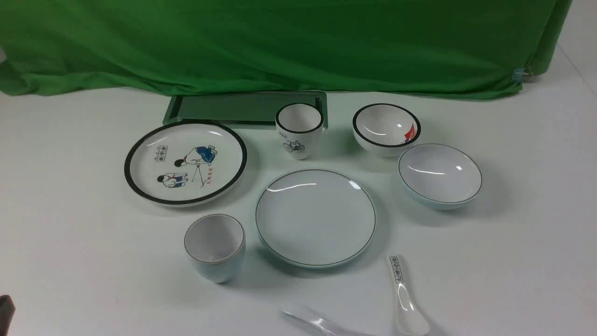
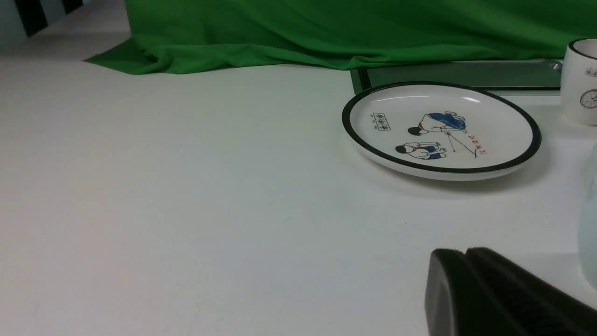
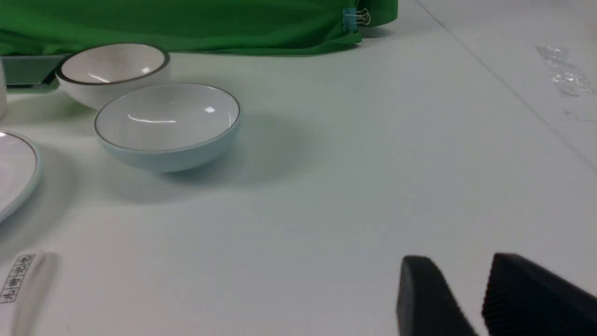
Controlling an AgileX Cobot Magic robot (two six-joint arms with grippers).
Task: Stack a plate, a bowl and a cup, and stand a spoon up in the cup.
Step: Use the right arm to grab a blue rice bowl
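Observation:
The plain plate (image 1: 315, 218) lies flat at the table's middle. Right of it, farther back, sits the shallow bowl (image 1: 440, 175) (image 3: 168, 126). The handleless cup (image 1: 215, 246) stands upright just left of the plate. The plain spoon (image 1: 322, 323) lies at the front edge, blurred and partly cut off. My left gripper (image 2: 466, 253) is shut and empty, low over bare table left of the cup (image 2: 590, 219); only a dark corner of it (image 1: 5, 313) shows in the front view. My right gripper (image 3: 459, 261) is open and empty, over bare table right of the bowl.
A black-rimmed cartoon plate (image 1: 185, 162), a bicycle cup (image 1: 299, 129) and a deeper black-rimmed bowl (image 1: 386, 128) stand behind. A spoon with printed characters (image 1: 405, 298) lies front right. A dark tray (image 1: 233, 108) sits against the green cloth (image 1: 280, 42).

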